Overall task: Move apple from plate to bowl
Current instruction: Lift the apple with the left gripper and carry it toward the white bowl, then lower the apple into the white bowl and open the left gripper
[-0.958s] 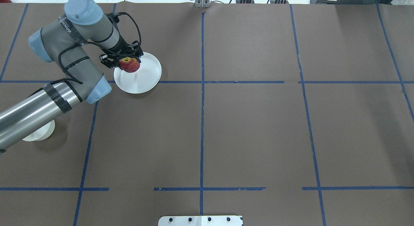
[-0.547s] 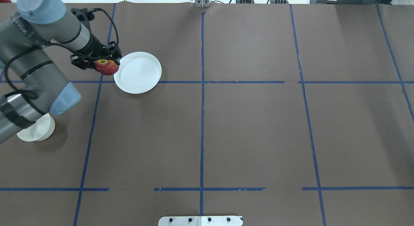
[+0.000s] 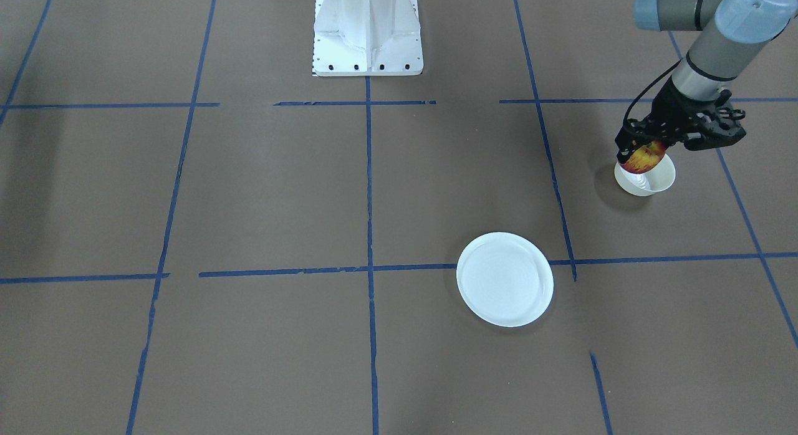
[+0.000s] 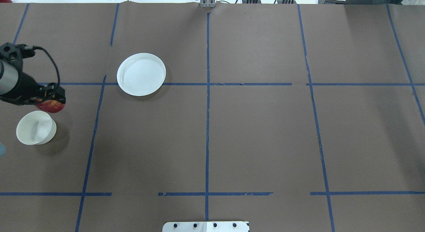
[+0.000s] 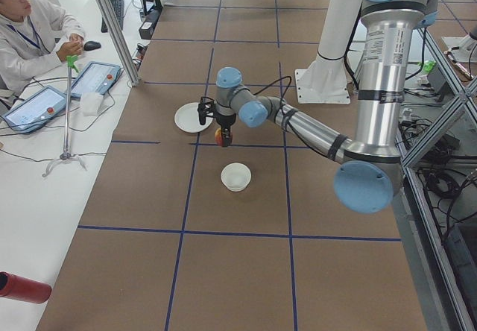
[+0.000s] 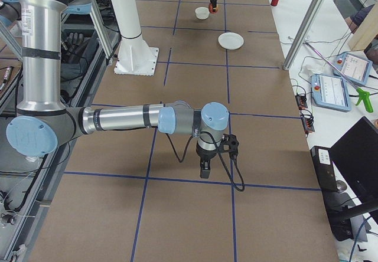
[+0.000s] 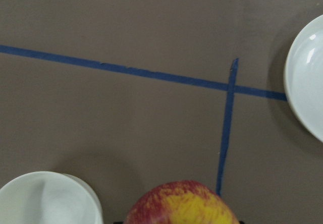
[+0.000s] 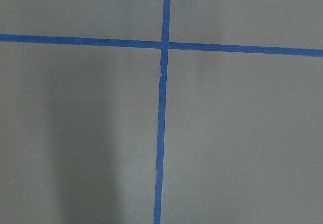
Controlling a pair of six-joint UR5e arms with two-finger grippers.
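By the left edge of the tabletop (image 4: 252,135), the left end effector (image 4: 49,100) is clenched around the apple (image 4: 50,106), gripping it from above. The apple hangs clear of the brown surface. The left wrist view shows its red and yellow skin at the bottom of the frame.

The bowl (image 4: 36,128) stands upright just beside the apple, a little nearer the robot's edge and the left edge, with nothing inside it. From overhead the apple sits just off the bowl's rim. From the front it overlaps that rim, so I cannot tell whether any part of it is above the bowl's opening.

Farther right, in the left half of the tabletop and toward the edge across from the robot, the plate (image 4: 141,74) lies flat with nothing on it. It rests on a blue tape line (image 4: 232,84), well apart from the bowl.

Near the right edge, the right end effector (image 6: 204,172) points straight down over a tape crossing. It shows only in the side view, so I cannot tell whether it is released or clenched.
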